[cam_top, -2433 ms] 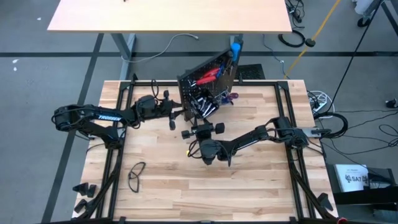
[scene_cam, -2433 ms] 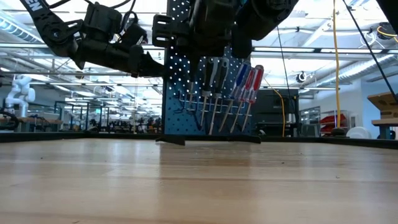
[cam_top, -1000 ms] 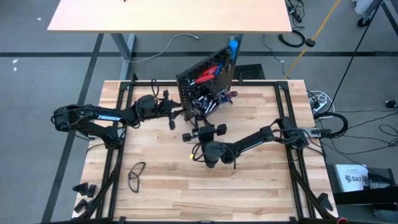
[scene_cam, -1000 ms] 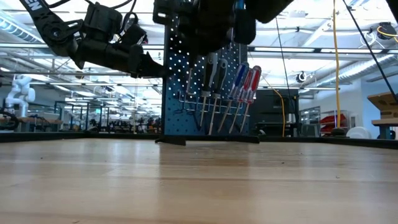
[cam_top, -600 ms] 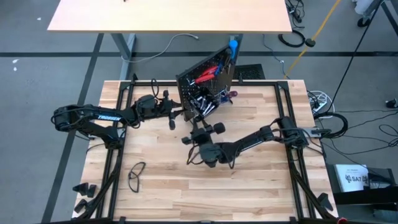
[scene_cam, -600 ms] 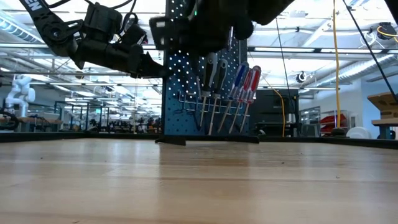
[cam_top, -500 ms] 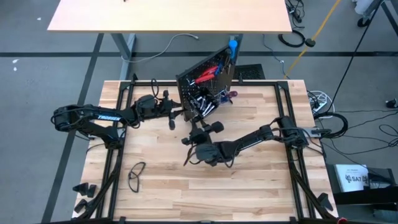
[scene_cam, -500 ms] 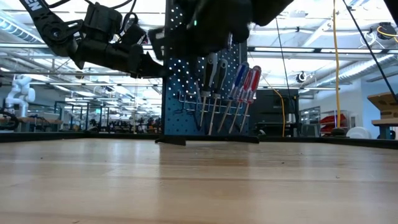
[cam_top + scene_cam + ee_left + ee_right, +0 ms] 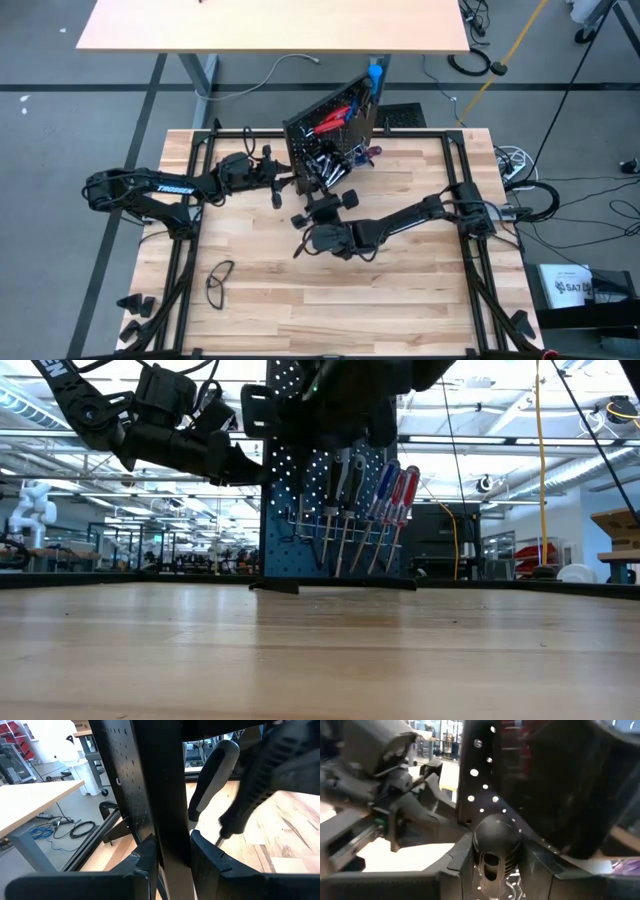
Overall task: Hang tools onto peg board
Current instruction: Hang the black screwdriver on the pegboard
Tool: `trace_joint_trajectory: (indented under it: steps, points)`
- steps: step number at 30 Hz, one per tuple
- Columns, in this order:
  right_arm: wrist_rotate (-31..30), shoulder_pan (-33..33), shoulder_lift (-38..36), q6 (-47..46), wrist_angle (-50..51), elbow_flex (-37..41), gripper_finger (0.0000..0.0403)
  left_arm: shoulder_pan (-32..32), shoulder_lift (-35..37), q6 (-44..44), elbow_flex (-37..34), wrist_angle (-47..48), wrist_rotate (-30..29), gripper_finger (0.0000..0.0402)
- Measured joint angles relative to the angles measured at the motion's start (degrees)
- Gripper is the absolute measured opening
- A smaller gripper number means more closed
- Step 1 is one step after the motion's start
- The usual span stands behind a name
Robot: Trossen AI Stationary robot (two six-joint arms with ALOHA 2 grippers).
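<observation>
Left gripper (image 9: 172, 857) clamps peg board (image 9: 325, 135) edge, prob. to steady it at table rear; right gripper (image 9: 492, 852) clamped on black-handled screwdriver (image 9: 496, 845), facing board for hanging

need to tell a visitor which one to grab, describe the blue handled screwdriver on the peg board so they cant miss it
Find the black perforated peg board standing upright at the far side of the wooden table. Along its lower rack hangs a row of screwdrivers, shafts pointing down. The blue-handled screwdriver hangs between the black handles and the red ones, the only blue one there.
</observation>
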State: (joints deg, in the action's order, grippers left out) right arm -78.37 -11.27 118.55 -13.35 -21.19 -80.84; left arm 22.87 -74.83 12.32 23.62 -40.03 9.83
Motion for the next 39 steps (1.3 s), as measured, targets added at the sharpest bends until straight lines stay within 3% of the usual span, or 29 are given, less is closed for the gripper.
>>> trace_joint_trajectory:
  steps: [8, 16, 18, 24, 28, 32, 39]
  points:
    - [5.4, 1.6, -0.1, -9.8, 8.4, 0.0, 0.011, 0.0, 0.0, 0.0, 0.0, 0.3, 0.0, 0.0084]
    - [6.0, 1.8, -0.1, -10.5, 9.7, 0.0, 0.0111, 0.0, 0.0, -0.1, 0.0, 0.3, 0.0, 0.0084]
    - [6.8, 1.8, -0.1, -9.1, 9.6, 0.0, 0.0135, 0.0, 0.0, 0.0, 0.0, 0.3, 0.0, 0.0084]
    - [7.7, 1.8, 0.1, -8.0, 9.8, 0.0, 0.0261, 0.0, 0.0, -0.1, 0.0, 0.3, 0.0, 0.0084]
    - [8.6, 1.8, 0.1, -7.3, 10.1, 0.0, 0.0318, 0.0, 0.0, -0.1, 0.0, 0.3, 0.0, 0.0084]
    - [12.7, 1.5, 0.1, -7.2, 10.4, 0.0, 0.0344, 0.0, 0.0, -0.1, 0.0, 0.3, 0.0, 0.0084]
    - [9.9, -1.4, -0.4, -6.9, 11.0, 0.0, 0.0349, 0.0, 0.0, -0.9, 0.0, 0.3, 0.0, 0.0084]
